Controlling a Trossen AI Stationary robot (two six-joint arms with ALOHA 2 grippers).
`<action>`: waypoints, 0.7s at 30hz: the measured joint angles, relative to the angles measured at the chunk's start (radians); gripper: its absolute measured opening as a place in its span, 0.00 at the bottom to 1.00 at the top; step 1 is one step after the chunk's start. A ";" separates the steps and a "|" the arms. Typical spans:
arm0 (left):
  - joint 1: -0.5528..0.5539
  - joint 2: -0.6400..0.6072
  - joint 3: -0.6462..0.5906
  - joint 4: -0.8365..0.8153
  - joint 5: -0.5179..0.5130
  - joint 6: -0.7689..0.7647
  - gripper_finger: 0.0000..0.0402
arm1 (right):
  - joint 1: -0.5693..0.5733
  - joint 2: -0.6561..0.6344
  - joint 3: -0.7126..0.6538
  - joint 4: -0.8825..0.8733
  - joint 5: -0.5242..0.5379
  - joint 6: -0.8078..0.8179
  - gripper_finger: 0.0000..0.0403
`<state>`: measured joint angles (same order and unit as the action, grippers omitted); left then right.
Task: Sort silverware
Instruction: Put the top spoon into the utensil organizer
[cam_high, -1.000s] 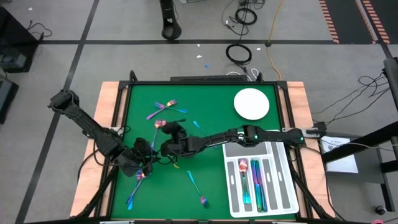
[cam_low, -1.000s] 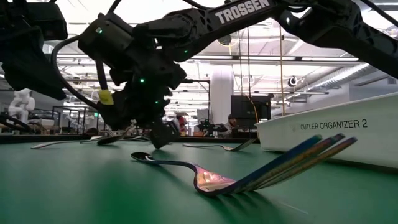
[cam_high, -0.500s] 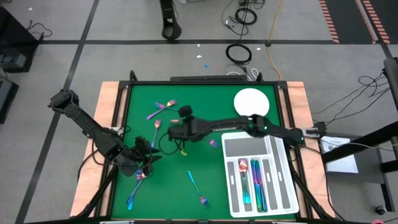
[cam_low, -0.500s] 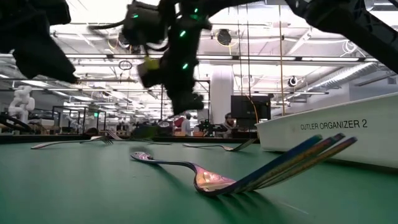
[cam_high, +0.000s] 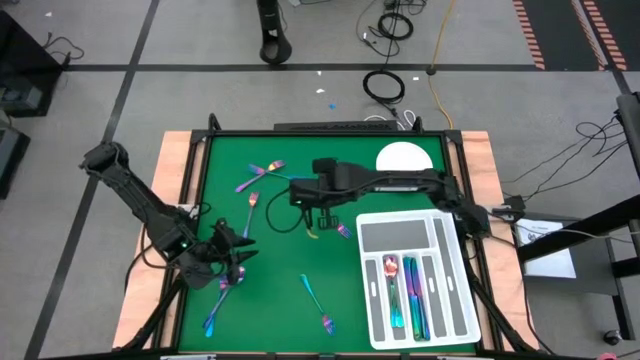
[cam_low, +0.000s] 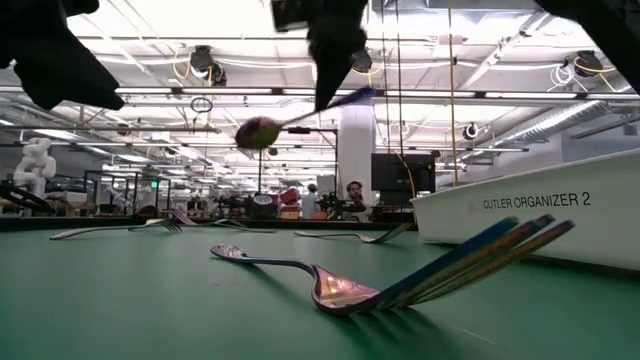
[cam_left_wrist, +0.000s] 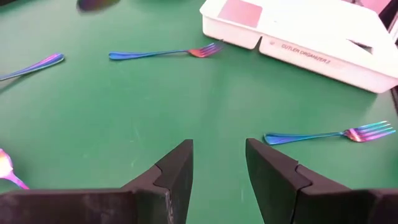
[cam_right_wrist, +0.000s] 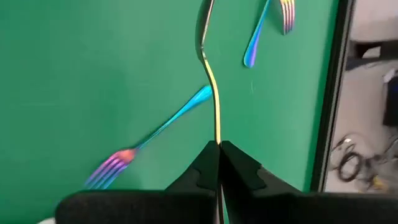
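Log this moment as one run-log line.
right end effector: shut on spoon, lifted above mat | left end effector: open, empty, raised over mat | organizer tray: partly filled

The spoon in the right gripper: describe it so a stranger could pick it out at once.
Find the white tray on the right side of the green table. Left of its far end the right gripper hangs above the table, jaws pinched on the handle of a slim iridescent spoon. It is the only piece in the air; every other fork and spoon lies flat on the table or in the tray.
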<state>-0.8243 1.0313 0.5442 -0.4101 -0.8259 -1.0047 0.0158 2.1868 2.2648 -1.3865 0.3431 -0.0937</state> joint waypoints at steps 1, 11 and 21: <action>-0.004 -0.003 0.000 0.000 -0.007 0.000 0.37 | 0.008 -0.017 0.000 -0.021 -0.001 0.029 0.00; -0.039 -0.019 0.000 0.011 -0.043 -0.002 0.37 | 0.210 -0.157 -0.046 -0.182 0.062 0.411 0.00; -0.042 -0.018 0.051 0.043 -0.105 0.113 0.37 | 0.479 -0.350 -0.401 -0.184 0.132 0.966 0.00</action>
<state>-0.8664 1.0130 0.5955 -0.3673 -0.9308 -0.8914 0.4946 1.8366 1.8634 -1.5702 0.4746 0.8720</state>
